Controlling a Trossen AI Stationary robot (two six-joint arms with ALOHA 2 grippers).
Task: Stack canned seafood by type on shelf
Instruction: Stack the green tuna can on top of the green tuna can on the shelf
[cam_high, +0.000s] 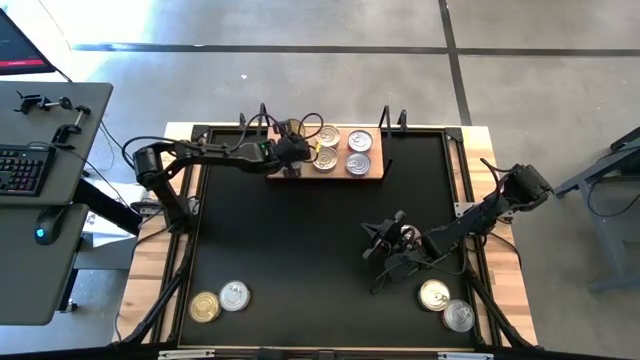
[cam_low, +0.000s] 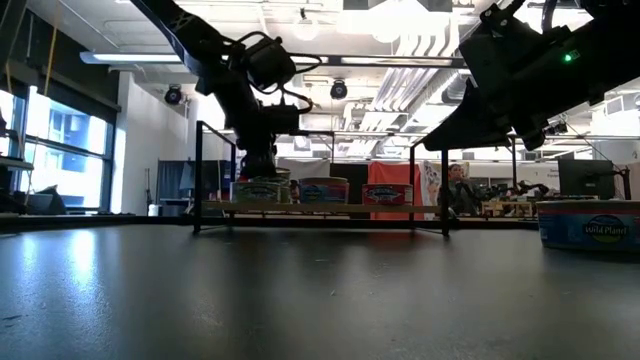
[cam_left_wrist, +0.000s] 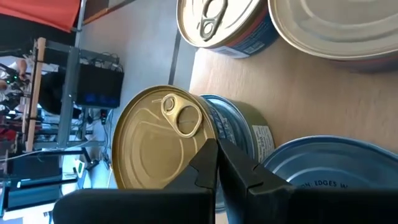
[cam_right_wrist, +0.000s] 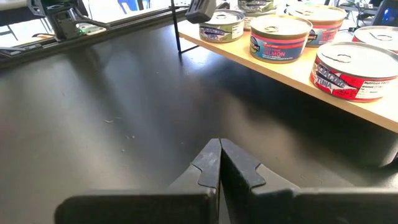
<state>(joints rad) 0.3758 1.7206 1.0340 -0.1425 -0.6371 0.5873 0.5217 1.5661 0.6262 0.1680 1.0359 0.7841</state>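
The wooden shelf (cam_high: 377, 172) stands at the table's far edge with several seafood cans on its board. My left gripper (cam_high: 295, 157) is shut at the shelf's left end. Its tips (cam_left_wrist: 217, 155) are over the rim of a gold-lidded can (cam_left_wrist: 158, 140) with a blue-green side, which stands on another can. Other cans (cam_high: 359, 140) sit to its right, one with a red label (cam_right_wrist: 351, 68). My right gripper (cam_high: 375, 243) hovers shut over the bare tabletop right of centre, with nothing in it (cam_right_wrist: 219, 152). My left gripper's shut fingertips (cam_left_wrist: 208, 155) lie at the near rim of the gold lid (cam_left_wrist: 186, 158), coming slanting down from the table's left. The fingers themselves cover the spot, so I cannot tell whether they touch the can. The can stands upright on another can.
Two loose cans (cam_high: 220, 301) lie near the table's front left corner and two more (cam_high: 446, 304) near the front right, one of them looming at the low view's right (cam_low: 588, 224). Thin black uprights (cam_low: 197, 175) frame the shelf ends. A desk with a keyboard (cam_high: 22, 170) stands left of the table.
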